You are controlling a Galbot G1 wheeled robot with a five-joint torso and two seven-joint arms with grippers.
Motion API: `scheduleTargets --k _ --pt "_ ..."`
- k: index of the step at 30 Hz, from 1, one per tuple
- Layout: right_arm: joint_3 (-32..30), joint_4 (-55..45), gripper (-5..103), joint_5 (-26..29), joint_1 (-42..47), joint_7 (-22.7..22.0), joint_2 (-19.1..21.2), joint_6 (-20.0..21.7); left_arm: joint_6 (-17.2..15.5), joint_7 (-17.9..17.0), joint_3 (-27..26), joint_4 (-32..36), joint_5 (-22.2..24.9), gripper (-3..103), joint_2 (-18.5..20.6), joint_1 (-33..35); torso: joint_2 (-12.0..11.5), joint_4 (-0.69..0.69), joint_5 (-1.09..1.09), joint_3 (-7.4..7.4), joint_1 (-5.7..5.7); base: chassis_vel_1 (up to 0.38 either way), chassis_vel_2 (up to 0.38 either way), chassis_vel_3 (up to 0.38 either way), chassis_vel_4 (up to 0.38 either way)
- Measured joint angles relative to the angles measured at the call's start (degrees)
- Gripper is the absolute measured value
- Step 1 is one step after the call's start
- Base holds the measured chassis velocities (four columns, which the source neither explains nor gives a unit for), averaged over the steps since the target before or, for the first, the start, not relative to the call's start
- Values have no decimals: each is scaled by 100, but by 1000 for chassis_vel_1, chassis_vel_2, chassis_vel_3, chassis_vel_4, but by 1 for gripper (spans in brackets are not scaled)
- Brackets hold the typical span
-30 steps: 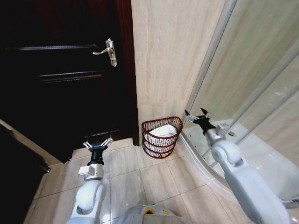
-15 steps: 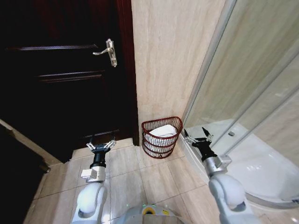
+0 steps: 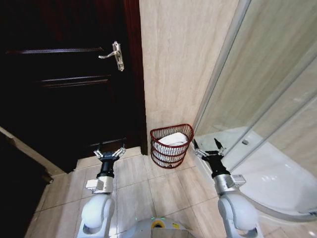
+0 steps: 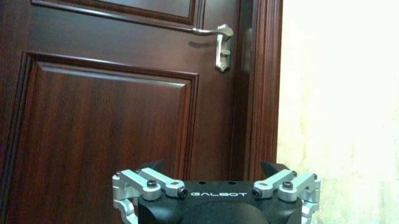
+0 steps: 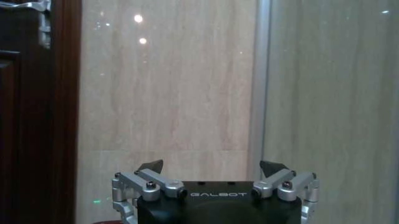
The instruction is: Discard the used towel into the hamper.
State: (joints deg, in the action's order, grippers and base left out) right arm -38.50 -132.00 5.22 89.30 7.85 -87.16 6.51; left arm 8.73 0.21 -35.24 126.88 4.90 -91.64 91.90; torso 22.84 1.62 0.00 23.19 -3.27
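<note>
Right gripper (image 3: 208,148) lowered from beside the shower glass a second ago to a spot just right of the hamper (image 3: 171,146), fingers spread apart and holding nothing. Left gripper (image 3: 110,152) hanging over the floor tiles in front of the dark wooden door (image 3: 69,89), fingers likewise spread and empty, nudged a little to the right over the same second. Hamper standing on the floor against the beige wall (image 3: 178,64), between the door frame and the shower enclosure (image 3: 257,114), with the white towel (image 3: 173,139) already lying inside, bunched below the rim. From the left wrist view, spread fingertips (image 4: 153,165) facing the door and its silver handle (image 4: 219,44); from the right wrist view, spread fingertips (image 5: 151,165) facing the wall. Judging from the empty grippers and the towel resting in the basket, drop apparently done, and the right arm's descent reading as a return to a rest pose matching the left, not as a new reach.
</note>
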Motion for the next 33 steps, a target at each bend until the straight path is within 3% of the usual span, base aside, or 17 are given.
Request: scheduleTargets --k 9,24,33 --pt "-532 101 100 751 128 72 373 -45 206 -18 -62 -164 -58 100 -54 182 -60 -1 1 -31 28 0 0 0 0" --pt "-233 400 100 697 138 271 276 -301 281 -93 -159 -271 23 100 -34 167 -316 -1 0 -183 132 0 0 0 0" --pt "-281 381 100 696 362 403 345 -516 98 157 -223 -303 323 100 251 111 -504 -1 0 -302 203 0 0 0 0"
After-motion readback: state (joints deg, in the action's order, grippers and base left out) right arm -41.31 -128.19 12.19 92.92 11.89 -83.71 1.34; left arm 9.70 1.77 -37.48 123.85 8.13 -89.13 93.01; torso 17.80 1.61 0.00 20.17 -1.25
